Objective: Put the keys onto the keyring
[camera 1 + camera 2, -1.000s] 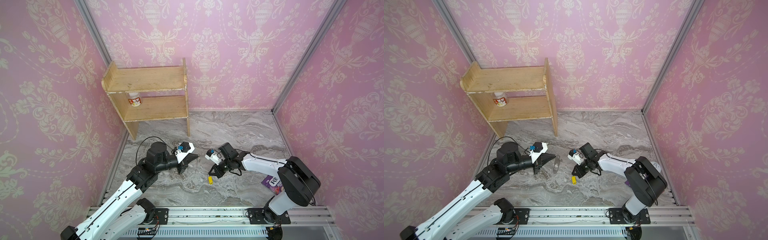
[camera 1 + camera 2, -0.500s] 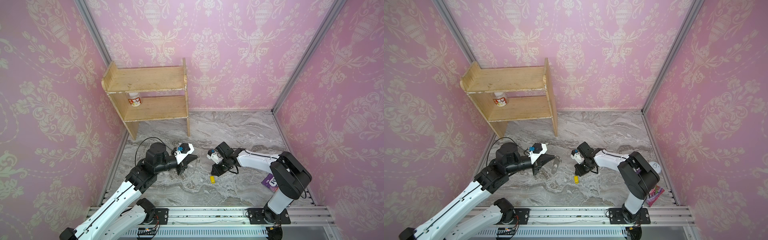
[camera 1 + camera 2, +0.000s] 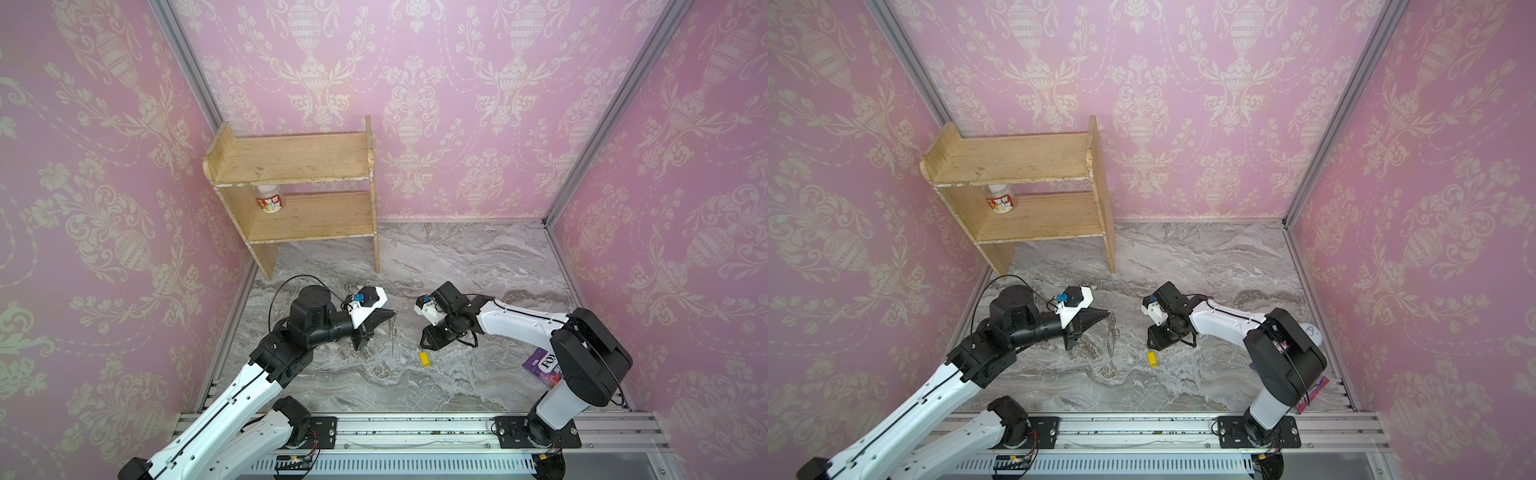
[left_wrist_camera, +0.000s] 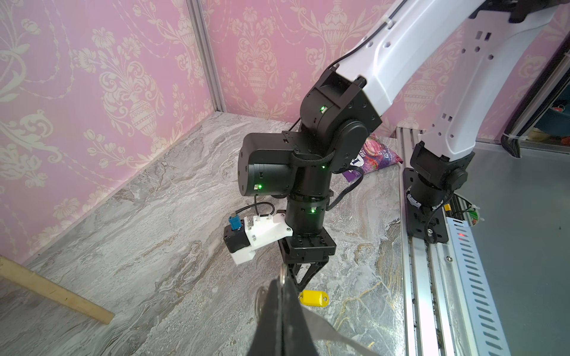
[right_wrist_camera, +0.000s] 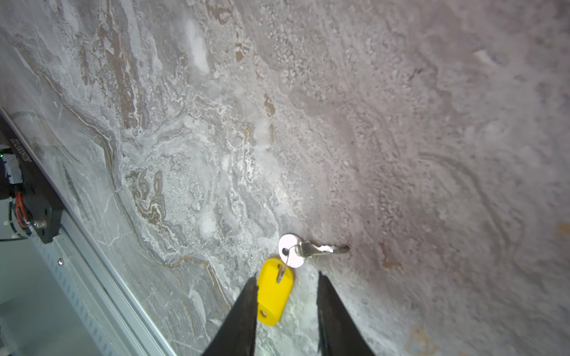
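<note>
- robot arms, white with black joints: 2, namely left arm [image 3: 249, 386] and right arm [image 3: 519, 322]
- grippers: 2, namely left gripper [image 4: 282, 279] and right gripper [image 5: 287, 276]
- yellow key tag [image 5: 274, 292]: 1
- silver key [image 5: 320, 249]: 1
- keyring chain [image 3: 392, 332]: 1
- wooden shelf unit [image 3: 291, 162]: 1, with 2 boards
- jar [image 3: 270, 202] with a red label: 1
- purple sweets packet [image 3: 542, 365]: 1
- pink papered walls [image 3: 457, 83]: 3 in sight
- aluminium base rail [image 3: 415, 428]: 1

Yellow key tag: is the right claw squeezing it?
No, the right claw stands open around the yellow key tag, with a clear gap on one side of it.
</note>
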You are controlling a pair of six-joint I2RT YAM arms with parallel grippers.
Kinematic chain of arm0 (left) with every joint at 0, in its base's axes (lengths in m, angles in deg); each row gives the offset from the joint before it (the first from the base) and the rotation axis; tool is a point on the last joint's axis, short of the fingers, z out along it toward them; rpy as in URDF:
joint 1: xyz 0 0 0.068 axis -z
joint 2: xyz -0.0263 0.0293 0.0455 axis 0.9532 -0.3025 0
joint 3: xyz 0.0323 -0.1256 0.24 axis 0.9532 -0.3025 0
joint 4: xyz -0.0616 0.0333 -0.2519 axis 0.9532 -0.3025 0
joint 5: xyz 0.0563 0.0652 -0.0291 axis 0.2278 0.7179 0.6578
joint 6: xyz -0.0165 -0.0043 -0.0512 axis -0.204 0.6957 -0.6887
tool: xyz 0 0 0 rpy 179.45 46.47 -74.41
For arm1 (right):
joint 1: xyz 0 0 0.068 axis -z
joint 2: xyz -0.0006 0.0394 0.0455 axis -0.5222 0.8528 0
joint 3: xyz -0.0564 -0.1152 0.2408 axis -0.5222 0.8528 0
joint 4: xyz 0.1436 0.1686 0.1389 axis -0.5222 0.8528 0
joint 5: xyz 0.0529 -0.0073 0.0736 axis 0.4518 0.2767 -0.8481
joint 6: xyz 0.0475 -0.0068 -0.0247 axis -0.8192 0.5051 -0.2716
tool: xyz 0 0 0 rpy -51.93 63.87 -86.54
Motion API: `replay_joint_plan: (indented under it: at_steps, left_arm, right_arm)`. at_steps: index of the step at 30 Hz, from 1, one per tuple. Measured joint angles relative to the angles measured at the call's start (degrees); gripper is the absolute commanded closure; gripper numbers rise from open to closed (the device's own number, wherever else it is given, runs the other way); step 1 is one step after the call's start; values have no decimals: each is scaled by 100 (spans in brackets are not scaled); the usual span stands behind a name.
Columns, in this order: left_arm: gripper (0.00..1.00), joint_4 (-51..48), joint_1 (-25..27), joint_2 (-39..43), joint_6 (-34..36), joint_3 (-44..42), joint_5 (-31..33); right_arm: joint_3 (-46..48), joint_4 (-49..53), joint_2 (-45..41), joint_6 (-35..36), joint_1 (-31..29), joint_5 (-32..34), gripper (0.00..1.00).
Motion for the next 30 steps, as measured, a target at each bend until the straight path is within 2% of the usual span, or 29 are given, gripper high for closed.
replay_joint_plan:
  at_steps: [5, 11, 30]
  left_arm:
    - [100, -68, -4, 70, 7, 0, 15]
    - [100, -85, -4, 164, 61, 0, 17]
    - [100, -173, -9, 306, 109, -9, 103]
  right_arm:
    - [118, -17, -525, -476, -380, 682, 58]
    - [181, -87, -494, -817, -529, 1141, 64]
    - [175, -109, 107, -964, -752, 1239, 69]
